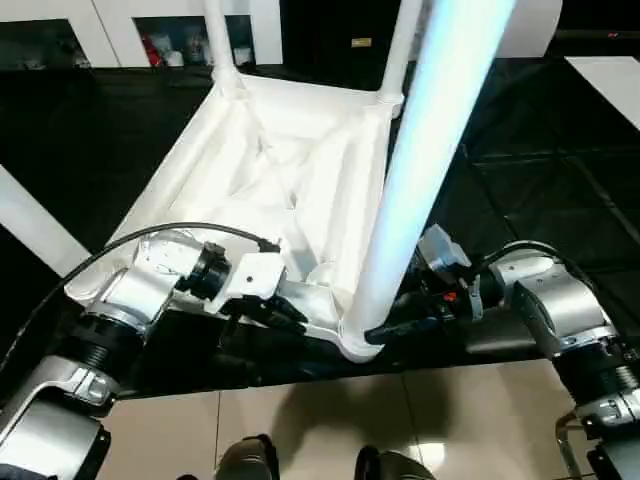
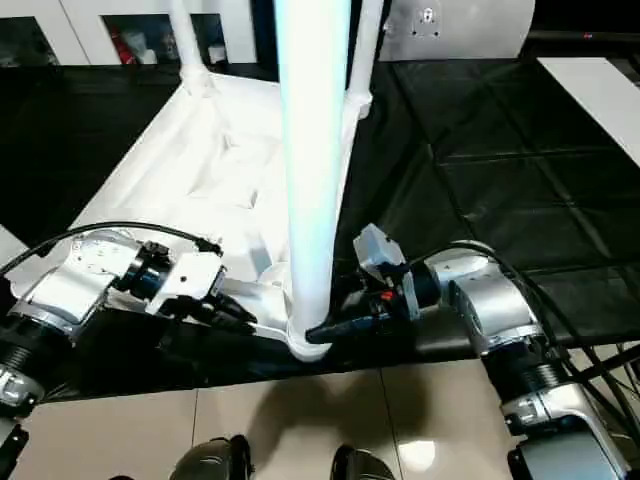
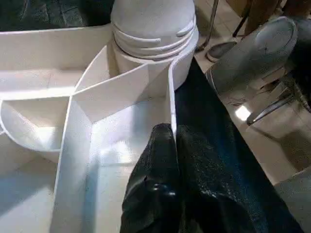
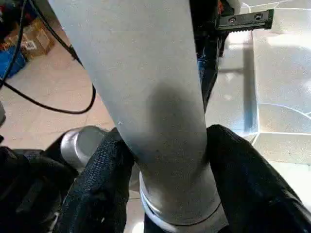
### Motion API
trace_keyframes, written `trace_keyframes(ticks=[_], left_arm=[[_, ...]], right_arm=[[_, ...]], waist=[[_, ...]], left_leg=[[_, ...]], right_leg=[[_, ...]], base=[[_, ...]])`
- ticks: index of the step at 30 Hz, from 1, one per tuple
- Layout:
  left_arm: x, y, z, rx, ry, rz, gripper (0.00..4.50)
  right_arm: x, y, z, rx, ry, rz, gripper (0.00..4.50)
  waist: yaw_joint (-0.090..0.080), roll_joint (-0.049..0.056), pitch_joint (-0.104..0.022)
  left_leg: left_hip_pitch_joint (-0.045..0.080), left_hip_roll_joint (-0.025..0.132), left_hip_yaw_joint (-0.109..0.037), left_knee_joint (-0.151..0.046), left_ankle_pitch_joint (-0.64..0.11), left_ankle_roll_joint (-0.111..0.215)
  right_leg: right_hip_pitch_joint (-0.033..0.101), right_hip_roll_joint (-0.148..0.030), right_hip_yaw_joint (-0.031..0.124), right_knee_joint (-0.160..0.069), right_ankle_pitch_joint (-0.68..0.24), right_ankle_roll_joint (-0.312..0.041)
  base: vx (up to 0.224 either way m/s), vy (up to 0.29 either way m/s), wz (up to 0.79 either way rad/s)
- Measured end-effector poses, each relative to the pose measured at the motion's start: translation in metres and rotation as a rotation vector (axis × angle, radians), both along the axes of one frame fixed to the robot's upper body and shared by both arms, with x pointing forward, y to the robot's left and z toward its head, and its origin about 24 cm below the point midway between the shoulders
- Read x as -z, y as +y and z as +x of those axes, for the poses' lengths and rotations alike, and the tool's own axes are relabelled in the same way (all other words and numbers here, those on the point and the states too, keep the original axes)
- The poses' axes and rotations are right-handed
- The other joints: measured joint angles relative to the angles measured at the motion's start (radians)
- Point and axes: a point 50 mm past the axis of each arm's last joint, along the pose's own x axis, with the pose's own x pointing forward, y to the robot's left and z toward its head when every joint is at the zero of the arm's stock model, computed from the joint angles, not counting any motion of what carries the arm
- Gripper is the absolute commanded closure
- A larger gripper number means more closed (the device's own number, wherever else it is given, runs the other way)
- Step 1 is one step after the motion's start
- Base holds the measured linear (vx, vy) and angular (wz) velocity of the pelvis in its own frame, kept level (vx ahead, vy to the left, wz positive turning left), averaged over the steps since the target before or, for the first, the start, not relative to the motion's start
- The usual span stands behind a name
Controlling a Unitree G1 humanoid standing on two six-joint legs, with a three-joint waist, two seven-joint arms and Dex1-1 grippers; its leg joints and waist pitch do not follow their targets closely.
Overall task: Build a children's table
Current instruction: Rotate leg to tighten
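Note:
The children's table (image 1: 280,170) lies upside down on the black work table, ribbed underside facing up. Two white legs (image 1: 222,40) (image 1: 398,50) stand in its far corner sockets. A third leg (image 1: 420,170) rises from the near right socket (image 1: 360,345). My right gripper (image 1: 385,330) is shut on this leg just above the socket, and its black fingers (image 4: 104,179) press on both sides of the tube. My left gripper (image 1: 290,315) is shut on the table's thin near rim (image 3: 171,97), close to that same corner.
The black-covered work table (image 1: 540,150) ends just in front of my grippers, with tiled floor (image 1: 300,420) below. Another white leg stands in the children's table's near left socket. A flat white panel (image 1: 610,80) sits at the back right. Cabinets stand behind.

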Motion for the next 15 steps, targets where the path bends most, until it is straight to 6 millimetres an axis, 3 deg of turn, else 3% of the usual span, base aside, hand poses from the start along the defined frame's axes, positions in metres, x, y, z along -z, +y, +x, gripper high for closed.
trace_keyframes(ticks=[5,9,13,15], left_arm=[[0.003,0.006,-0.003,-0.137,0.071,-0.055,4.5],[0.002,0.01,0.003,-0.34,0.052,-0.062,4.5],[0.003,-0.002,0.012,-0.533,0.048,-0.115,4.5],[0.004,-0.01,0.015,-0.61,0.046,-0.14,4.5]], right_arm=[[0.007,0.005,-0.007,0.126,0.029,0.069,2.45],[0.009,0.015,0.001,0.376,0.016,0.108,2.45],[0.009,0.021,0.012,0.675,0.006,0.142,2.46],[0.01,0.026,0.015,0.811,0.0,0.167,2.46]], waist=[[-0.007,0.0,0.0],[-0.035,0.002,0.002],[-0.067,-0.001,0.004],[-0.074,-0.001,0.004]], left_leg=[[0.002,0.0,0.0,-0.001,-0.001,-0.003],[0.007,0.001,0.0,-0.001,0.001,-0.01],[0.013,0.0,0.0,-0.002,0.001,-0.011],[0.014,-0.001,0.0,-0.003,0.001,-0.011]], right_leg=[[0.0,0.0,0.0,0.001,0.0,0.0],[0.0,0.0,0.0,0.003,-0.001,0.003],[0.002,0.0,0.0,-0.003,-0.002,0.004],[0.001,0.0,0.0,-0.004,-0.002,0.004]], base=[[0.0,0.0,0.0],[0.0,0.0,0.0],[0.0,0.0,0.0],[0.0,0.0,0.0]])
